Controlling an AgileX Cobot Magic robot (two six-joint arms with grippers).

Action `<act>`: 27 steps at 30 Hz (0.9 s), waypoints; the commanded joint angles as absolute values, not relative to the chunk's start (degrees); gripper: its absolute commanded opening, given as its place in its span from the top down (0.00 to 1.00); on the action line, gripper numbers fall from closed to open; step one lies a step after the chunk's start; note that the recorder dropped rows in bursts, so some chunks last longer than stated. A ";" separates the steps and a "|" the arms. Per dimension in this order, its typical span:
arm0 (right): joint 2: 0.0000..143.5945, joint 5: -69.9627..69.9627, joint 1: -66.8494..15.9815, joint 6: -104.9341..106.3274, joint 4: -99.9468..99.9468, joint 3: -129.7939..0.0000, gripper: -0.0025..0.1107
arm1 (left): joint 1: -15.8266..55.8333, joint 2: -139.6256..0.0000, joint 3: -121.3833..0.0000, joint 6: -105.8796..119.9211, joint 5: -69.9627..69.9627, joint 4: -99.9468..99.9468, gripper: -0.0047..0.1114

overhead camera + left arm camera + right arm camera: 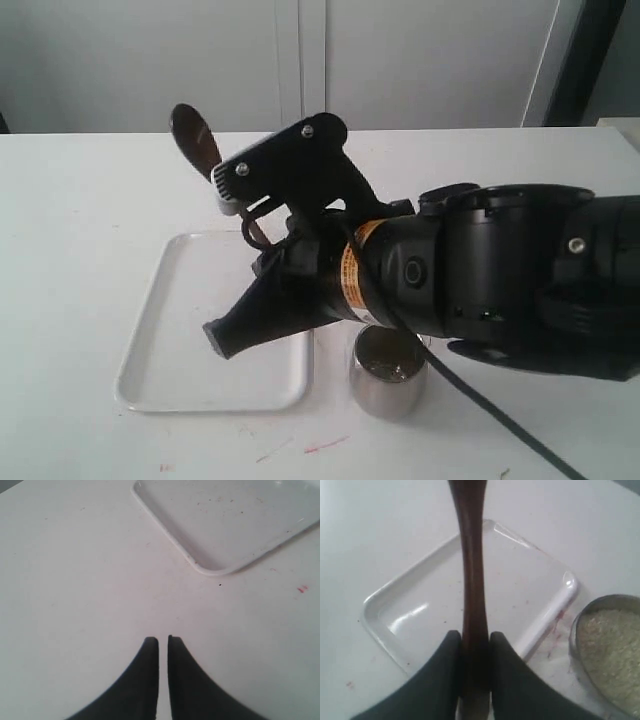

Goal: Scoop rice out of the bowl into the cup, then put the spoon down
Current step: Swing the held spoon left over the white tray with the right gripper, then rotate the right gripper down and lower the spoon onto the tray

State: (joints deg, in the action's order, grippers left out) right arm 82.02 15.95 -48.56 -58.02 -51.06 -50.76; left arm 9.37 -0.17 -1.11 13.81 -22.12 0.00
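Exterior view close, obliquely down over the table; wrist views downward, tray common to all.

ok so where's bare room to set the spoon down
The white tray is bare inside, below the spoon in the right gripper. The table left of the tray in the exterior view and the strip in front of it are free too. Crowded: right of the tray, where the cup stands close to its rim under the arm.
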 commanded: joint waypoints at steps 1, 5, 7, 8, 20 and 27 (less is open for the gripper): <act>83.36 14.95 -47.99 -71.21 -50.89 -50.71 0.98 | 9.49 0.00 -0.58 13.47 -24.03 0.00 0.84; 84.70 13.68 -47.99 -76.68 -50.51 -51.47 0.98 | 9.49 0.00 -0.58 13.47 -24.03 0.00 0.84; 85.44 13.68 -47.99 -76.66 -49.18 -52.79 0.98 | 9.49 0.00 -0.58 13.47 -24.03 0.00 0.84; 85.74 13.81 -47.99 -76.66 -47.13 -53.53 0.98 | 9.49 0.00 -0.58 13.47 -24.03 0.00 0.84; 92.35 24.08 -47.99 -58.48 -22.42 -65.56 0.98 | 9.49 0.00 -0.58 13.47 -24.03 0.00 0.84; 98.46 33.51 -47.99 -48.66 -12.21 -73.06 0.98 | 9.49 0.00 -0.58 13.47 -24.03 0.00 0.84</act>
